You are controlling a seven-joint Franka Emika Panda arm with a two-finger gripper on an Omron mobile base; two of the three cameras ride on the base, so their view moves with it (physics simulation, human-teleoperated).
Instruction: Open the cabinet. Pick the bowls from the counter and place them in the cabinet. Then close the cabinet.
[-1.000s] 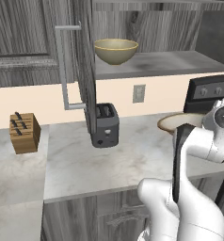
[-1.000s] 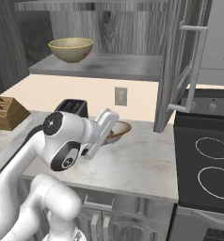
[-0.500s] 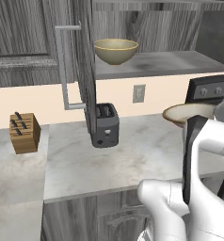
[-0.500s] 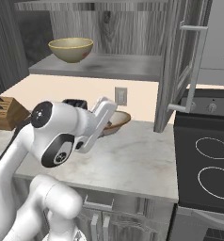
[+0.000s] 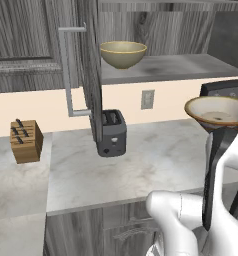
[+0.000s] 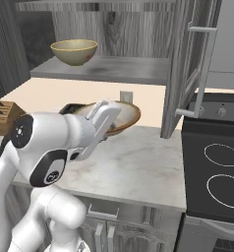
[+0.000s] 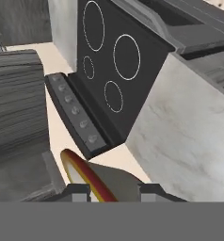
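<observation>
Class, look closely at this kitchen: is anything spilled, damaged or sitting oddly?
Nothing spilled or damaged. The wide tan-rimmed bowl hangs above the marble counter, clamped in the gripper; the deep olive-yellow bowl sits upright on the cabinet shelf.

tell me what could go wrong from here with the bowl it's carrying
1. The claw pinches the wide tan-rimmed bowl only by its rim, so it may slip or tip.
2. The open dark grey cabinet door stands close beside the bowl's path and could be clipped.
3. The deep olive-yellow bowl already on the grey shelf could be knocked.

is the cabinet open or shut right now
Open. Both doors of the cabinet stand swung out, baring the grey shelf, where the olive-yellow bowl already sits.
</observation>
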